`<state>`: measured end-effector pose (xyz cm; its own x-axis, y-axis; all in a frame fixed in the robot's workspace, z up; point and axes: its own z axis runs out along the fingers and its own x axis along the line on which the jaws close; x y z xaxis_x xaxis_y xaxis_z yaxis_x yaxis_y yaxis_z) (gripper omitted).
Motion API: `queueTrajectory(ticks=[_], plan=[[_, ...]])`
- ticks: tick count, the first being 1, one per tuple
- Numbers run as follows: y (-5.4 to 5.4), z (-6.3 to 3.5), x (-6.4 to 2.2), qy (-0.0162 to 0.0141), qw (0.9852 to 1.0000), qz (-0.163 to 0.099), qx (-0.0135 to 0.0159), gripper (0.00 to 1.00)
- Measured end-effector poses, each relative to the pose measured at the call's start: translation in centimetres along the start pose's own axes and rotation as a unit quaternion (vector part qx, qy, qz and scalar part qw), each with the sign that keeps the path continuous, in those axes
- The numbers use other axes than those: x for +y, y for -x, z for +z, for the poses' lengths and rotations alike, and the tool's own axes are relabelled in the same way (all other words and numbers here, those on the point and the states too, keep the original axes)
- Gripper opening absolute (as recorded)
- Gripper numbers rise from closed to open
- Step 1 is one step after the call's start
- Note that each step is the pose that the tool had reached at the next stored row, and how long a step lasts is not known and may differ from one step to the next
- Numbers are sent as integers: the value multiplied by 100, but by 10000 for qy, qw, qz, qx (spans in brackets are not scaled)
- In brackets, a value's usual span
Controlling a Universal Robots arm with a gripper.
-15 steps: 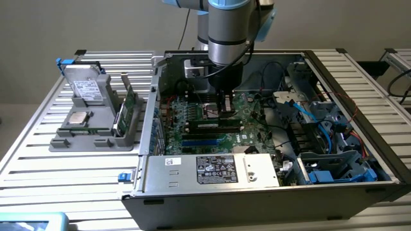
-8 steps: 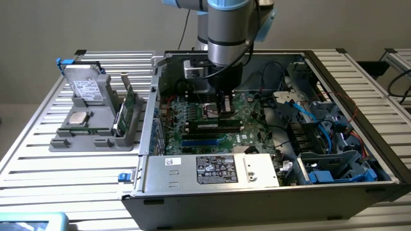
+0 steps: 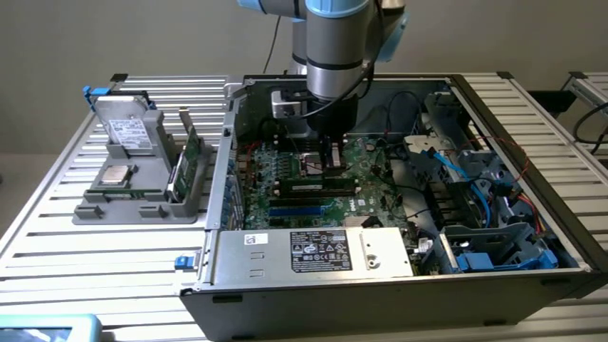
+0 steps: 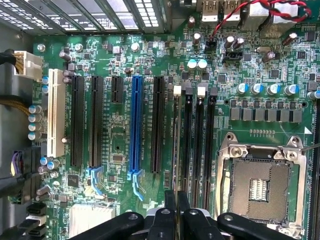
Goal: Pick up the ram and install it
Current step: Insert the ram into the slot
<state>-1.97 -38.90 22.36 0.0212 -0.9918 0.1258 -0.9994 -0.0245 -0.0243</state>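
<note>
My claw (image 3: 332,164), the black two-fingered one on the grey-and-blue arm, is down inside the open black computer case (image 3: 380,303), low over the green motherboard (image 3: 285,178). On the wrist view its fingers (image 4: 170,215) are pinched almost together on a thin edge. I take that to be the ram (image 4: 176,145), a slim green circuit strip seen edge-on. It runs along the outermost of the four black memory slots (image 4: 200,145), the one farthest from the square silver processor socket (image 4: 257,187) and just beside a long black expansion slot (image 4: 158,125).

In the exterior view the claw sits at twelve o'clock from the grey power supply box (image 3: 318,253). The grey plastic parts holder (image 3: 124,196) lies at nine o'clock from the case, with green boards (image 3: 181,171) standing in it.

My read is that the pickup is done and the strip is lined up with its slot. I cannot tell whether it is pressed home and latched, and the grip is not released.
</note>
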Motion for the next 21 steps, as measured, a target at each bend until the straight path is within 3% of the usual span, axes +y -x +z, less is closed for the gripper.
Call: queueTrajectory(ticks=[9,11,13,14,19,21], plan=[[0,2,1,2,10000,0,-1,13],[1,1,1,0,10000,0,-1,21],[1,-1,0,0,10000,0,-1,21],[-1,-5,0,0,10000,-1,0,27],[-10,-67,-48,3,10000,-1,0,27],[-18,-122,-93,17,10000,-3,0,27]])
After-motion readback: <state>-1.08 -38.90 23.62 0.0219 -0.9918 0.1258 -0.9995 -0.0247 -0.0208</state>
